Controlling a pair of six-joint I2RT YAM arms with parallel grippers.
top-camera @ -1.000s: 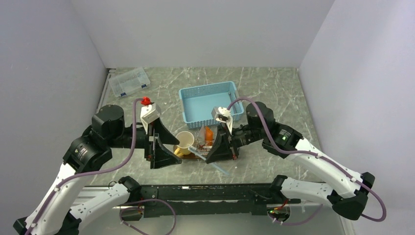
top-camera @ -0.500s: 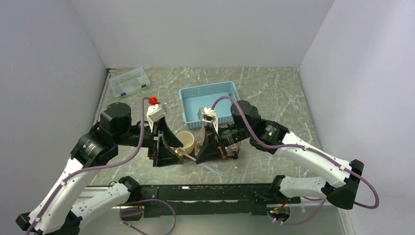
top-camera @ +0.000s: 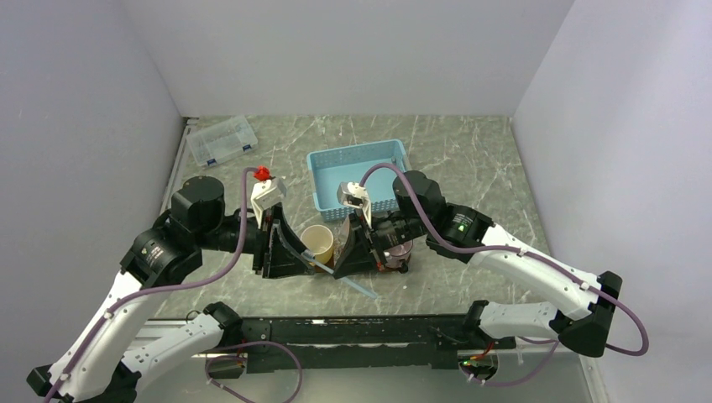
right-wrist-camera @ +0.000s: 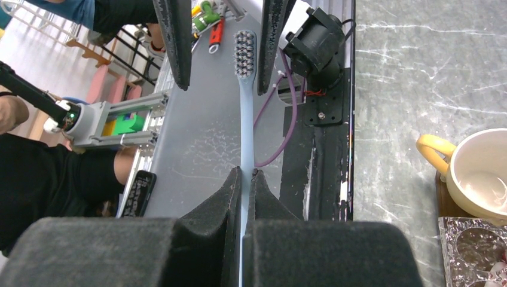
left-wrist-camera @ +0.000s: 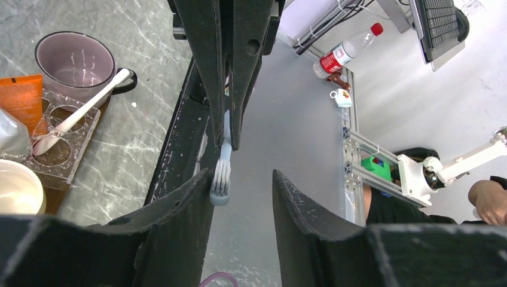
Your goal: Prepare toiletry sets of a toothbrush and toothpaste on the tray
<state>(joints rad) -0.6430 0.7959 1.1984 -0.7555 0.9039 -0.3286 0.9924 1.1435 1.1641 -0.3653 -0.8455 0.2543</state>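
the task is partway done, as far as i can judge. a pale blue toothbrush (right-wrist-camera: pixel 246 107) is in the air over the front edge of the worktop, about midway along, and is not yet on the tray (left-wrist-camera: pixel 55 200). the right gripper (right-wrist-camera: pixel 246 173) has its jaws pressed together on the handle. the left gripper (left-wrist-camera: pixel 242 179) faces it with jaws spread, one either side of the bristle head. the head sits close against one finger (left-wrist-camera: pixel 191 203) and apart from the other. this looks like a handover between the arms, with the left one not yet closed.

the tray lies just behind the grippers, near the middle of the worktop, mostly hidden from above. on it a cream mug (top-camera: pixel 318 243) stands at the left end and a purple mug (left-wrist-camera: pixel 75 60) at the right. a clear holder (left-wrist-camera: pixel 66 152) sits between them. an orange tube (left-wrist-camera: pixel 21 98) rests on the holder. a white stick (left-wrist-camera: pixel 81 110), likely a second brush, lies across the holder with its end by the purple mug. so one brush and paste pair may be in place, though not neatly.

what seems left is closing the left jaws, letting go with the right, and laying the blue brush on the tray. i cannot tell if a second paste is anywhere. the blue basket (top-camera: pixel 357 172) behind the tray shows nothing inside.
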